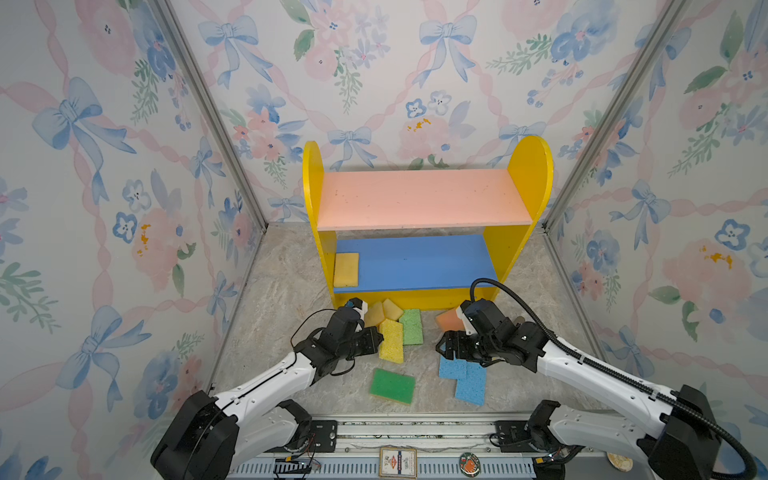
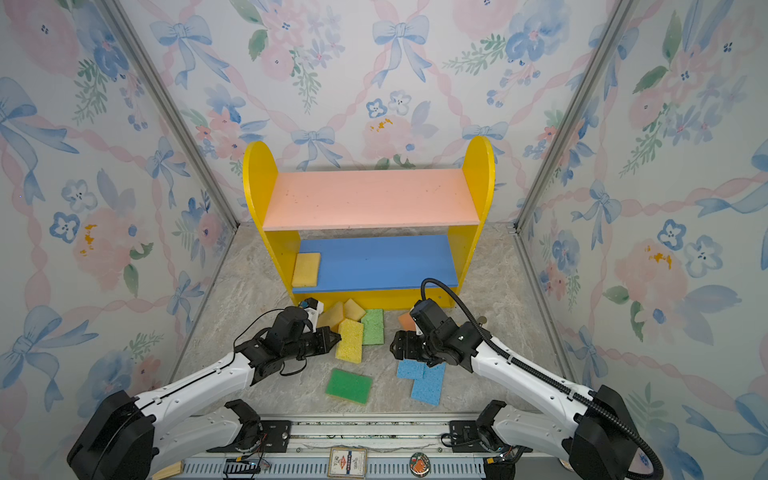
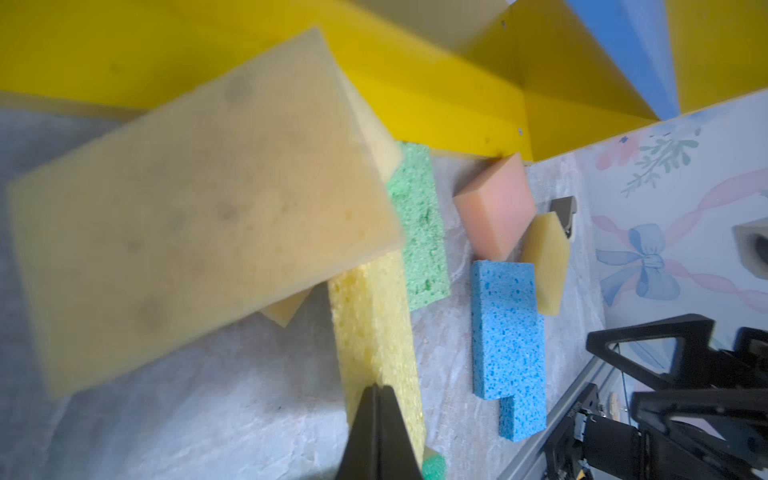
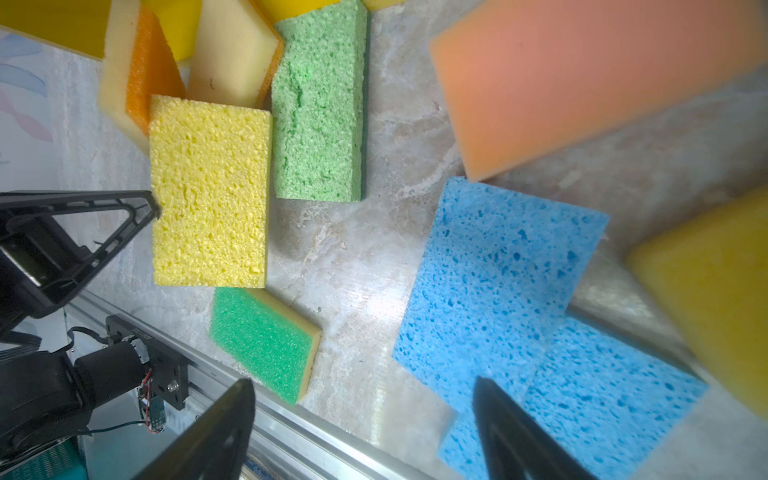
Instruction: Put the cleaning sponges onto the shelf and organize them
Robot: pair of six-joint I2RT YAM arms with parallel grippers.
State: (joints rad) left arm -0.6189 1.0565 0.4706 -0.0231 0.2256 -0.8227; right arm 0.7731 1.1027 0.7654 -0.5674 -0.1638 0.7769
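Sponges (image 1: pixel 390 343), flat mixed-colour foam pads, are strewn on the grey marbled tabletop (image 1: pixel 282 299), lower centre, floral wallpaper (image 1: pixel 104 166) around; one yellow pad (image 1: pixel 345 270) is set on the blue board (image 1: pixel 415 262) of the yellow wooden shelf (image 1: pixel 528 174). Left gripper (image 1: pixel 379 337) is clamped empty, right gripper (image 1: pixel 442 351) spread, both angled inward.

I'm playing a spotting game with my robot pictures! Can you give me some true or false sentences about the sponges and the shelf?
One yellow sponge lies on the shelf's blue board. True.
The pink board holds two sponges. False: it is bare.
The right fingers stand open. True.
The blue sponges are on the shelf. False: they lie on the floor.
The left fingers are wide open. False: they are shut.
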